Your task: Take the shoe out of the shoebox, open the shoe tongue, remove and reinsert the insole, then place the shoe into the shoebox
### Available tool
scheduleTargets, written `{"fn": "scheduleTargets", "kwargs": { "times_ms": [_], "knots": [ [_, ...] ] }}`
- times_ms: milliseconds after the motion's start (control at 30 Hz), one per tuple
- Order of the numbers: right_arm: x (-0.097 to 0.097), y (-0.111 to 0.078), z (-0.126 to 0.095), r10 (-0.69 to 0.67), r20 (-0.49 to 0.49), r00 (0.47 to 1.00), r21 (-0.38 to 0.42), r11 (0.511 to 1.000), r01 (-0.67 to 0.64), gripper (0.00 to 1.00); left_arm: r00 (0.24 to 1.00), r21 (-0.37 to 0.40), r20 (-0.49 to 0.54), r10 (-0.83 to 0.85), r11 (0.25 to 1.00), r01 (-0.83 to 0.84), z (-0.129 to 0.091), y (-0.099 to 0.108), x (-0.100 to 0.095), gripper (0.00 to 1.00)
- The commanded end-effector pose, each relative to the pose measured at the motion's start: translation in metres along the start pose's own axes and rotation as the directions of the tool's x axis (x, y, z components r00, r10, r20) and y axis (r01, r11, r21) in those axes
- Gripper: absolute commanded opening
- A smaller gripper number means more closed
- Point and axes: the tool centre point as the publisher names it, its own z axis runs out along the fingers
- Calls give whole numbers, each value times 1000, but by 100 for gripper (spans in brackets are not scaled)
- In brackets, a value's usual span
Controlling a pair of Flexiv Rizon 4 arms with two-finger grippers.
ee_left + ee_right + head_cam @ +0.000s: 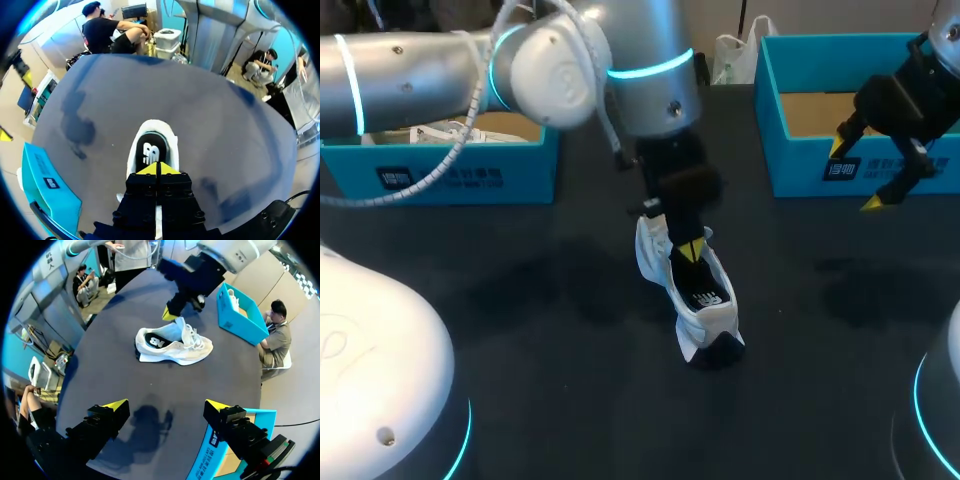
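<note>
White shoe (705,320) lies out of its box on the tabletop (520,300). Over its opening, my left gripper (692,250) has its jaws clenched on the lifted tongue (650,245), so tongue-opening looks in hand. Next, the insole (705,295) needs pinching out. Right of the shoe, my right gripper (857,175) hangs with jaws released near the shoebox (800,170).

surface: table (520,330), dark matte top | light: even, soft blurred shadows on the top

I run a dark surface (520,330) carrying a white shoe (705,318) at centre, with left shoebox (450,175) and right shoebox (800,165) at the far edge.
</note>
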Motion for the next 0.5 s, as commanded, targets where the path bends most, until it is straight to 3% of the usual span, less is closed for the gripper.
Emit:
{"fn": "scheduleTargets", "kwargs": {
  "times_ms": [33, 500],
  "knots": [
    [-1, 0, 0, 1, -2, 1000, 2, 1000, -1, 100, 1000, -34, 8, 12, 999, -12, 23, 3, -10, 0],
    [-1, 0, 0, 1, -2, 1000, 2, 1000, -1, 100, 994, -118, 100, 34, 993, -22, 62, 31, -13, 0]
  ]
}}
